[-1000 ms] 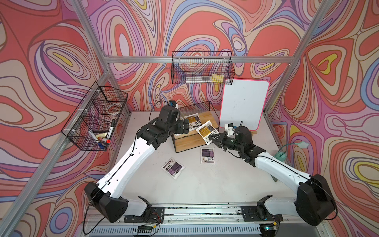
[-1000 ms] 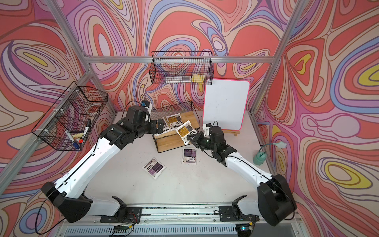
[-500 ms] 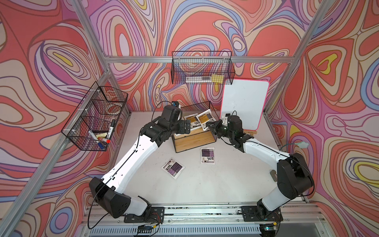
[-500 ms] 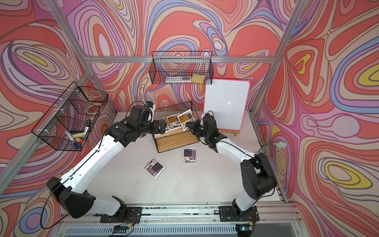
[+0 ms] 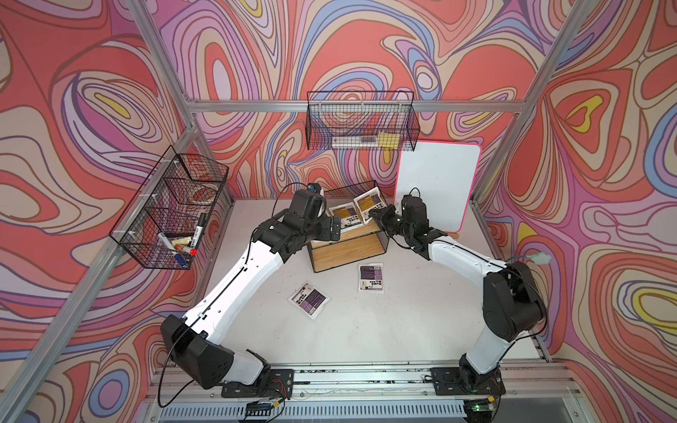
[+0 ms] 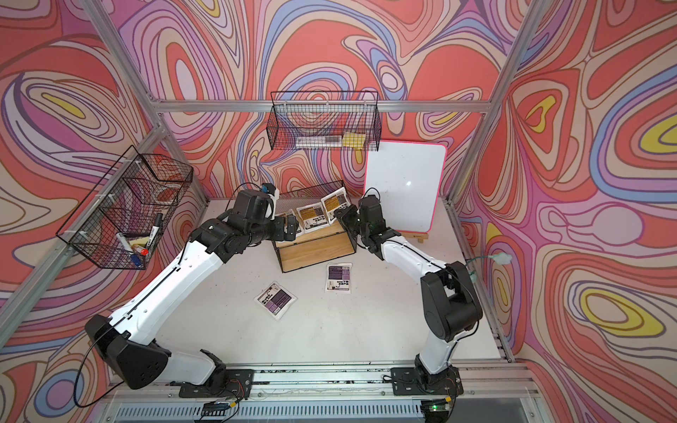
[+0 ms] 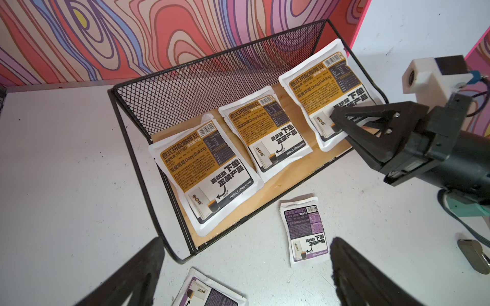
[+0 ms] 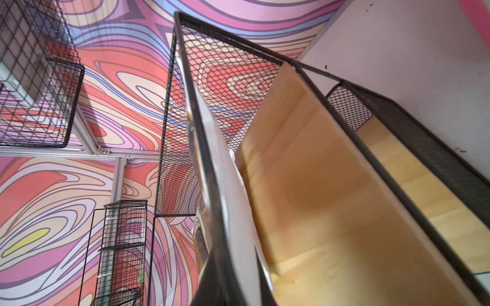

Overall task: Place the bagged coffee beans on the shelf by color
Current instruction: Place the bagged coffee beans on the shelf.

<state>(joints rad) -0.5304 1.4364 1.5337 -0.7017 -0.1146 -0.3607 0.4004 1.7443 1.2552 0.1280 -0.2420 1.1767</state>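
Three yellow pouches (image 7: pixel 265 132) now top the shelf (image 7: pixel 212 87); right jaws, just arrived, still clench the third pouch (image 7: pixel 318 87). Left jaws hang released. Two purple pouches (image 5: pixel 370 277) remain before it.

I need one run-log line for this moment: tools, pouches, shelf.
left tool: open, empty | right tool: shut on third yellow pouch at shelf top board | other yellow pouches: on top board | purple pouches: on table

Each yellow pouch (image 7: pixel 204 169) of the three on the shelf (image 7: pixel 212 87) reads "意式拼配咖啡豆", "Deep Baking", "下单正装产品" and "Hello, Coffee Lover.", while the purple pouch (image 7: pixel 305 230) on the counter (image 7: pixel 66 159) just near of the shelf also reads "下单正装产品" and "Hello, Coffee Lover.".
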